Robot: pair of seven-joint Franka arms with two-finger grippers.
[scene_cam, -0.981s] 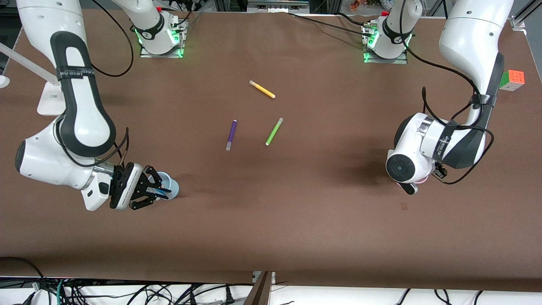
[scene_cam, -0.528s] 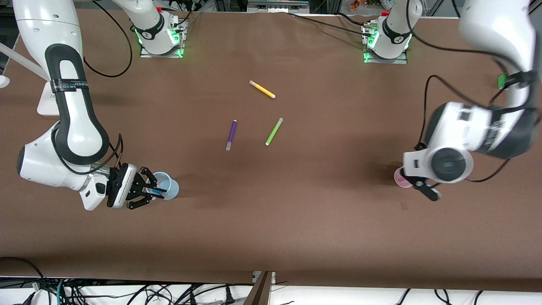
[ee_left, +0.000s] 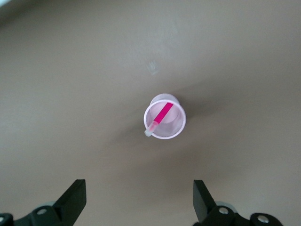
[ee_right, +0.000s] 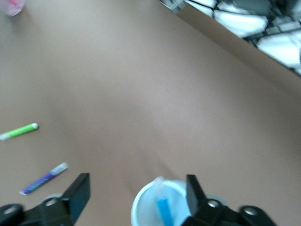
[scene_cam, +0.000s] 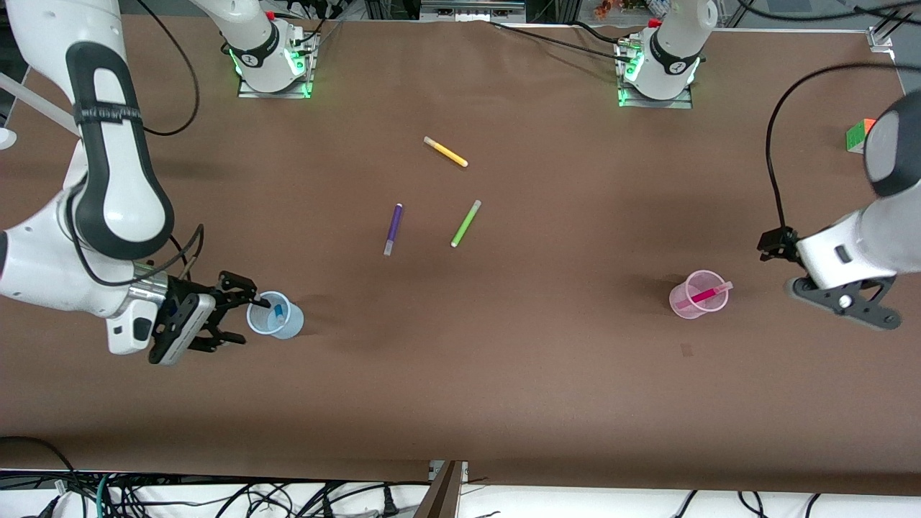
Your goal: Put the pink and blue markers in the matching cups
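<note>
The pale blue cup (scene_cam: 275,315) stands upright near the right arm's end of the table, with the blue marker (scene_cam: 278,311) inside it. My right gripper (scene_cam: 237,316) is open and empty just beside the cup. In the right wrist view the cup (ee_right: 150,207) and marker (ee_right: 164,212) lie between my fingers (ee_right: 80,190). The pale pink cup (scene_cam: 696,295) stands upright with the pink marker (scene_cam: 704,293) leaning in it, white tip over the rim. My left gripper (scene_cam: 842,302) is open and empty, raised, toward the left arm's end from that cup. The left wrist view shows the pink cup (ee_left: 176,129) and marker (ee_left: 162,114).
A purple pen (scene_cam: 392,229), a lime-green pen (scene_cam: 465,223) and a yellow pen (scene_cam: 445,152) lie mid-table. A colour cube (scene_cam: 858,135) sits at the left arm's end. The green pen (ee_right: 19,131) and purple pen (ee_right: 44,179) also show in the right wrist view.
My right gripper let go of the blue marker, now in the blue cup, and drew back. My left arm lifted away from the pink cup, uncovering the pink marker inside.
</note>
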